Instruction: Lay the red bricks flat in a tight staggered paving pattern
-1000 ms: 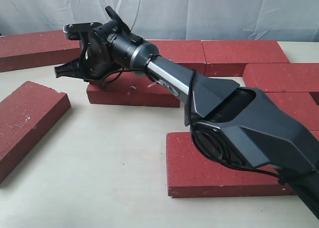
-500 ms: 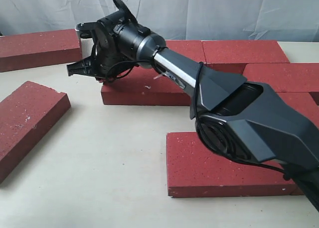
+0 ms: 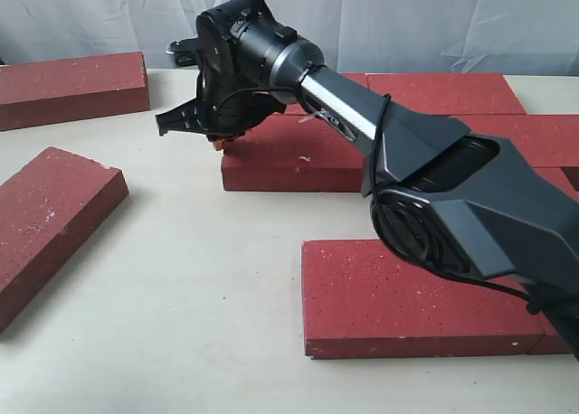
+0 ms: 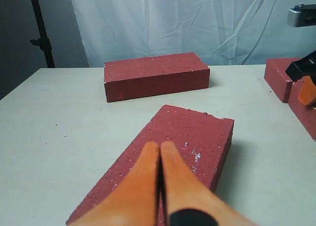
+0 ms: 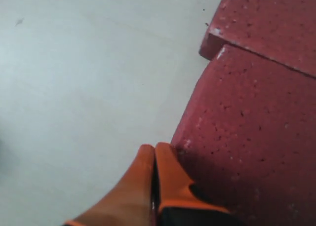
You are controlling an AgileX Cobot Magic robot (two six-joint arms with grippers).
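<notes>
— Red bricks (image 3: pixel 398 296) all flat on the counter (image 3: pixel 181 278)?
— Yes. Right claw (image 3: pixel 220 139), pressed together, sits at a corner of the middle brick (image 3: pixel 289 154). Left claw (image 4: pixel 159 149), pressed together too, hangs over a slanted brick (image 4: pixel 197 132) well apart from it.

Pale beige tabletop (image 3: pixel 181 287) — wrinkled bluish-white cloth backdrop (image 3: pixel 434 21) behind, a dark stand pole (image 4: pixel 39 28) beside it.
</notes>
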